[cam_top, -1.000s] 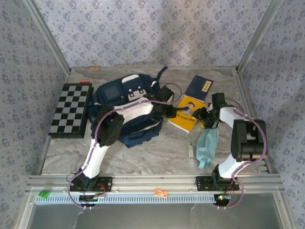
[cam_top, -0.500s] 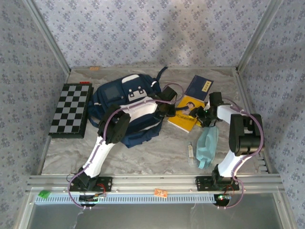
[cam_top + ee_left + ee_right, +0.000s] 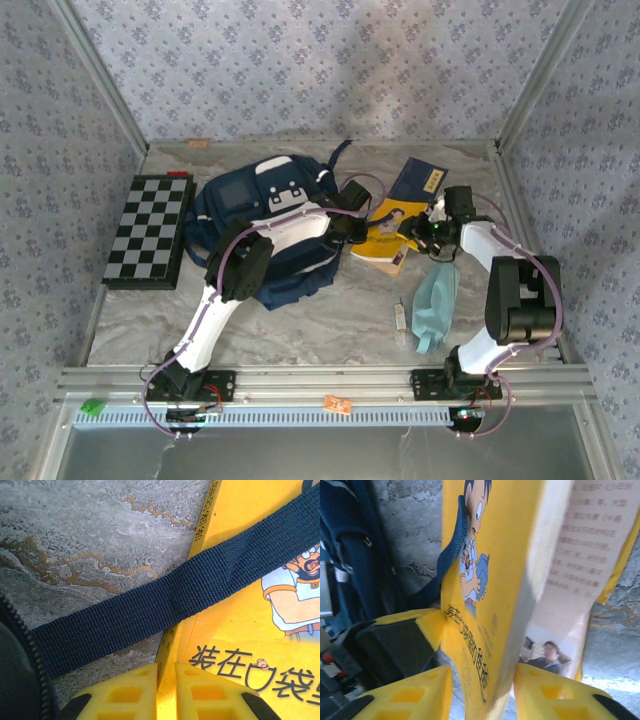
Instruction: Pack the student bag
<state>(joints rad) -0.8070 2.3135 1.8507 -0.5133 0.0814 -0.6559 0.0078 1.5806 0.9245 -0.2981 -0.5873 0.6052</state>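
The navy student bag [image 3: 262, 225] lies at the back left of the table, with its white buckle patches facing up. One of its dark straps [image 3: 190, 590] runs across the yellow comic book [image 3: 383, 238] beside it. My left gripper [image 3: 351, 229] is shut over the book's left edge, and the cover lies beneath its yellow fingers [image 3: 135, 690]. On the book's right end, my right gripper [image 3: 429, 232] grips the book's thickness [image 3: 490, 630], tipping that side up off the table. The bag's fabric [image 3: 350, 555] shows at the left of the right wrist view.
A blue booklet [image 3: 418, 181] lies behind the yellow book. In front of the right gripper lies a teal pouch [image 3: 432, 305], with a small pale tube [image 3: 401, 318] at its left. A folded chessboard [image 3: 150, 230] rests at the far left. Metal frame posts line the table's sides.
The right gripper has closed in on the yellow book's right end and raised it, so the book now tilts. The left gripper stays at the book's left edge.
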